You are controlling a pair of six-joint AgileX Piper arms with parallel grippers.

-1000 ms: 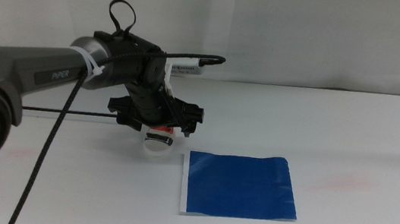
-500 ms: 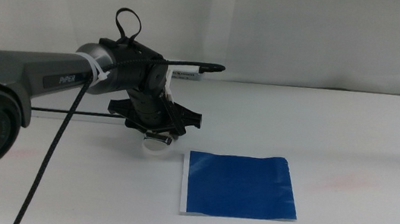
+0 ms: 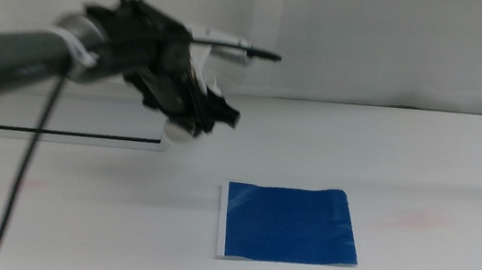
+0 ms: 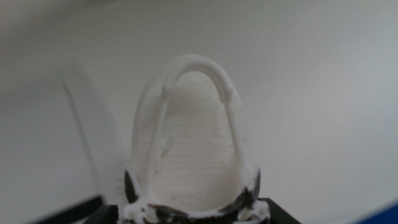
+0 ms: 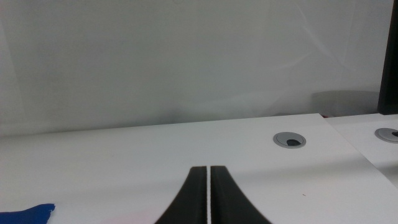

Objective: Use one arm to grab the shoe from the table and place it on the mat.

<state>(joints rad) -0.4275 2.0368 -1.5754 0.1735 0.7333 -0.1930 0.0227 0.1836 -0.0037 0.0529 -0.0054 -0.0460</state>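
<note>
Compared with a moment ago, the left end effector (image 3: 189,119) has risen toward upper left of the frame, pinching the shoe (image 4: 193,149) above the counter (image 3: 439,169). The mat (image 3: 290,224) waits lower center. Right end effector (image 5: 208,199) rests pressed together.

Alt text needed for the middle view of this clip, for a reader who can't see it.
The left claw, reaching in from the left, holds the small white shoe lifted above the white table. The dark blue mat lies flat on the table nearer the camera, with nothing on it.
</note>
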